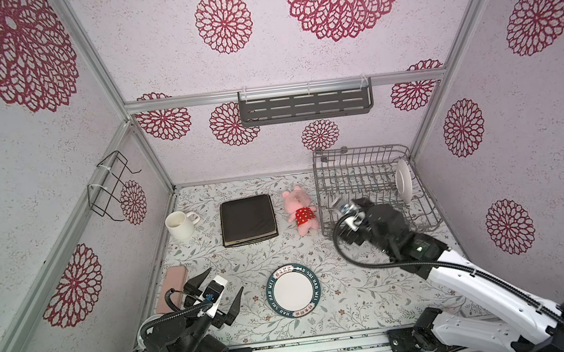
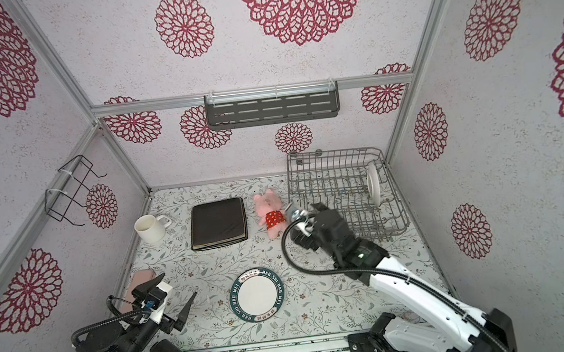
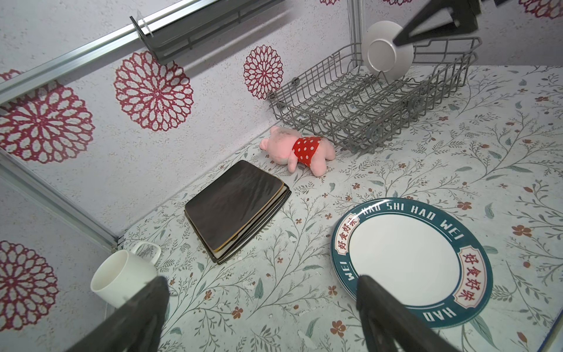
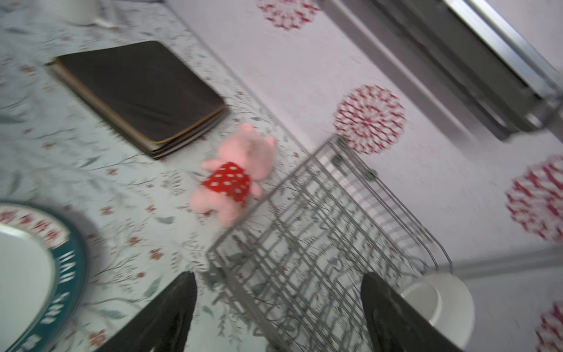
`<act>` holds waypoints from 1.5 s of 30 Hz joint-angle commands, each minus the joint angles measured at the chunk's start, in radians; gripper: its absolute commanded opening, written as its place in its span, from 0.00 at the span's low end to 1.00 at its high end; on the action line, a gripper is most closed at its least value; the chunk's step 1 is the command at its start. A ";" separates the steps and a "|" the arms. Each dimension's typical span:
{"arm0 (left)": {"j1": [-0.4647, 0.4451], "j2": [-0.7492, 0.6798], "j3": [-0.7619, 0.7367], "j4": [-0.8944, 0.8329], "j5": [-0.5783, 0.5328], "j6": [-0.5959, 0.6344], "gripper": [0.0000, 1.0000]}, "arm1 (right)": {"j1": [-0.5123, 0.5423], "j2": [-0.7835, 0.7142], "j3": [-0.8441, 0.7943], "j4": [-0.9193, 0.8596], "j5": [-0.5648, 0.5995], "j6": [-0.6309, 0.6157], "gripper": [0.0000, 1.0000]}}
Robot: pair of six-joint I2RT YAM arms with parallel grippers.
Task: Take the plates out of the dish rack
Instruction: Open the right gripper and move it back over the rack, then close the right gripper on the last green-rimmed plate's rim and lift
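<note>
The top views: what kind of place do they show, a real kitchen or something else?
Probably a mock kitchen booth for robot trials. An aluminium frame holds wallpapered panels, a dish rack with one plate stands on a floral table, and two robot arms are mounted at its front edge.

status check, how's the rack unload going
Left claw open, empty. Right claw open, over dish rack. One white plate standing in rack. Nothing in the way.
</note>
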 commanded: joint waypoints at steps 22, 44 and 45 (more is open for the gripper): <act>-0.022 0.031 -0.010 0.015 -0.023 0.020 0.97 | -0.834 0.600 0.489 -0.126 -0.691 0.225 0.72; -0.023 0.083 -0.007 0.010 -0.015 0.016 0.97 | -0.878 0.787 0.594 -0.201 -0.602 0.128 0.56; -0.023 0.086 -0.007 0.009 -0.015 0.015 0.97 | -0.878 0.796 0.597 -0.201 -0.605 0.124 0.54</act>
